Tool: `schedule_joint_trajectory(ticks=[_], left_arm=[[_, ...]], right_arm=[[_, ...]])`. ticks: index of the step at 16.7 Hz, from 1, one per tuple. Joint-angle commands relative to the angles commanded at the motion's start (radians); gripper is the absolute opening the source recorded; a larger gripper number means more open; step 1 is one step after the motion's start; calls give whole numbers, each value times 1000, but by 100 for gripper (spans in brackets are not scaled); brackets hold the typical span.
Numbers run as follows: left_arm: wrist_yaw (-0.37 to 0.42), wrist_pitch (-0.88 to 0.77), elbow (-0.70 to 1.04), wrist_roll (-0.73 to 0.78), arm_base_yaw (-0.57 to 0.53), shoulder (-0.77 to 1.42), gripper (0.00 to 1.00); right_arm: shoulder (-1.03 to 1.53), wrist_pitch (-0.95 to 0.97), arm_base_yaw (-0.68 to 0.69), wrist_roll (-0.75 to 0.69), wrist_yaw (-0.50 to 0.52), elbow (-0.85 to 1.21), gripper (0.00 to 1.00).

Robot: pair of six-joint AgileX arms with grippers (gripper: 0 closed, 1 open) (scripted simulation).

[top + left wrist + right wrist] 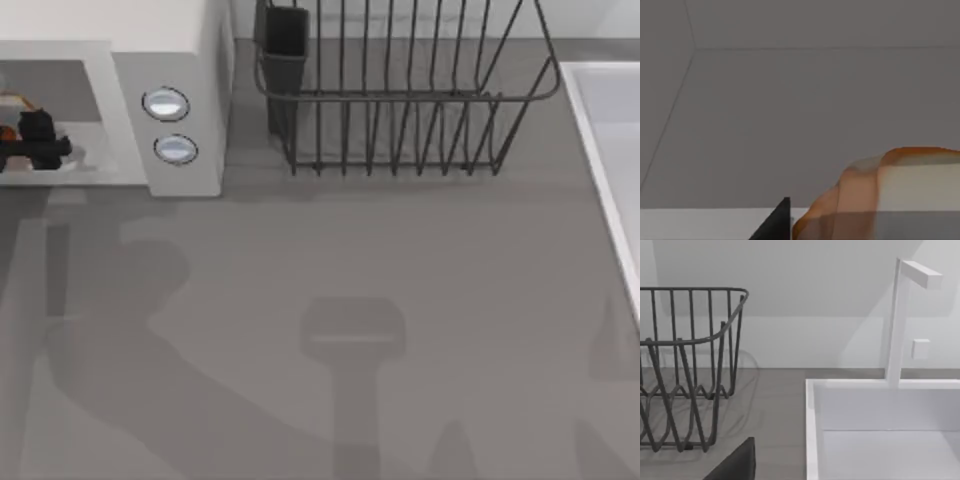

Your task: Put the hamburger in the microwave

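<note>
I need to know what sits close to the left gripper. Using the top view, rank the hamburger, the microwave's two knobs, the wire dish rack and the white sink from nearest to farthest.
From the left gripper, inside the white microwave:
1. Orange-brown hamburger, at the gripper in the cavity.
2. Round silver-rimmed knobs, on the panel to the right.
3. Black wire dish rack, back centre.
4. White sink, right edge.

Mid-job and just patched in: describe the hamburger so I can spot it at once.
Find the white microwave at the top view's left, beside the black wire dish rack. Inside its grey cavity, at the left gripper, sits the hamburger: a small orange-brown lump with pale patches, the one warm-coloured thing there.
</note>
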Motion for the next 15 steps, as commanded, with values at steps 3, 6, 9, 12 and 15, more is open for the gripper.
schedule_joint_trajectory(ticks=[3, 6, 9, 12, 15], left_arm=[[0, 0, 0, 0, 0, 0, 0], [-3, -4, 10, 1, -7, -1, 0], [-17, -19, 71, -3, -13, 25, 0], [-42, -59, 168, 4, -18, 77, 0], [-67, -128, 293, 22, -25, 146, 0]], right_arm=[[0, 0, 0, 0, 0, 0, 100], [0, 0, 0, 0, 0, 0, 100], [0, 0, 0, 0, 0, 0, 100], [0, 0, 0, 0, 0, 0, 100], [0, 0, 0, 0, 0, 0, 100]])
